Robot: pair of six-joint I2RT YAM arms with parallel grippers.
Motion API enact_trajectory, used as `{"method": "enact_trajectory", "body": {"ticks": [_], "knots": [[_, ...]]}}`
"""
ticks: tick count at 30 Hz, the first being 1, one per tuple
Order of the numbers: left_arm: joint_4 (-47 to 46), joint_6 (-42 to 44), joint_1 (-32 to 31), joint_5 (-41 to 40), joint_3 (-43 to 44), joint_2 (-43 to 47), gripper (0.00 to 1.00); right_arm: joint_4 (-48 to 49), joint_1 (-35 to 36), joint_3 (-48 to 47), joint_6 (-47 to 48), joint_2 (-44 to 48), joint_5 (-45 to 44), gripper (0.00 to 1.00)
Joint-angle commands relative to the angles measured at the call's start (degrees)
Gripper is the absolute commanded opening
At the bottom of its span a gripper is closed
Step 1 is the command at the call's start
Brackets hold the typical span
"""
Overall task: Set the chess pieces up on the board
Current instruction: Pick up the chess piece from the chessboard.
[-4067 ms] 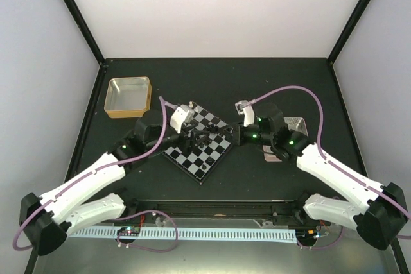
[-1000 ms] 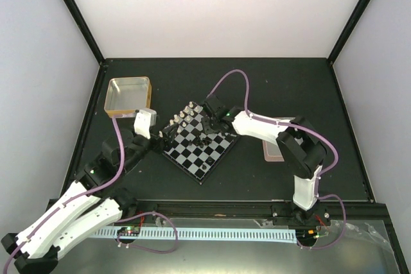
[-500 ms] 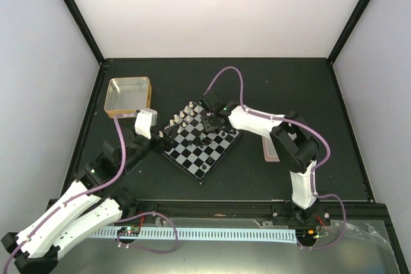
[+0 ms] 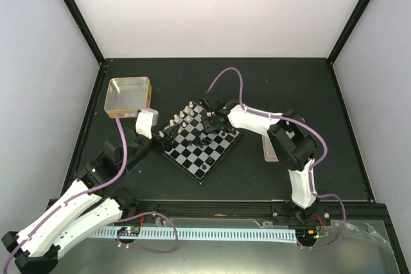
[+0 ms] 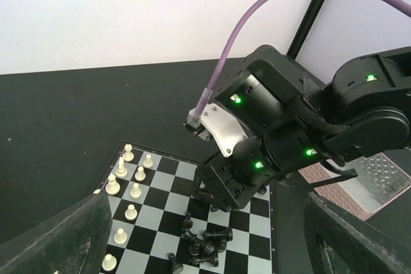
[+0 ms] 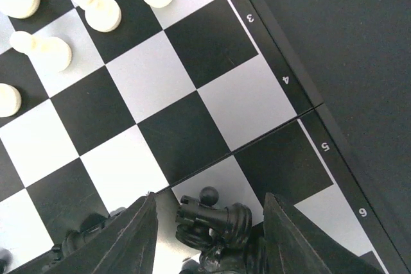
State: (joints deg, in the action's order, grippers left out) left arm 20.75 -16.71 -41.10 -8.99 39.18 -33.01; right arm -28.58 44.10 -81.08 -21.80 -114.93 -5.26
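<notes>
The board (image 4: 199,160) sits mid-bench, turned diagonal, one corner pointing near. The bench (image 4: 276,81) is dark. White chess pieces (image 5: 131,190) stand upright in two rows along the board's far-left edge. None of them look tipped. Black chess pieces (image 5: 205,246) lie in a tumbled heap on the squares toward the board's far-right side, several on their sides, not in rows. The right gripper (image 6: 209,206) is reached in low over that heap from the right. In the right wrist view its two fingers (image 6: 138,235) stand apart on either side of the pile's top pieces. A knight-like black piece lies between them. Light square shows between the left finger and that piece, so the gripper is spread and not pinching. On the right finger's side the pile runs close, and I cannot tell if it touches. The heap is next to the numbered rim, about level with the 5 mark. The white rows are well apart from this gripper, up and to the left in its view. The left gripper (image 5: 207,219) hangs just off the board's left corner and looks across it. Its fingers are spread wide with nothing between them, clear of every piece. A gold-rimmed tray (image 4: 128,96) sits at far left. A pink-rimmed tray (image 5: 379,178) sits right of the board, partly hidden by the right arm.
</notes>
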Motion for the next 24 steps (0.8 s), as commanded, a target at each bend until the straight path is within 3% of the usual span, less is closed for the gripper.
{"method": "enact_trajectory", "body": {"ticks": [1, 24], "knots": [[-0.1, -0.9, 0.2, -0.1, 0.6, -0.1, 0.83, -0.4, 0.1, -1.6, -1.6, -1.4, 1.0, 0.47], [-0.2, -0.9, 0.2, 0.5, 0.4, -0.2, 0.83, -2.9, 0.1, -3.8, -4.6, -3.9, -1.6, 0.38]]}}
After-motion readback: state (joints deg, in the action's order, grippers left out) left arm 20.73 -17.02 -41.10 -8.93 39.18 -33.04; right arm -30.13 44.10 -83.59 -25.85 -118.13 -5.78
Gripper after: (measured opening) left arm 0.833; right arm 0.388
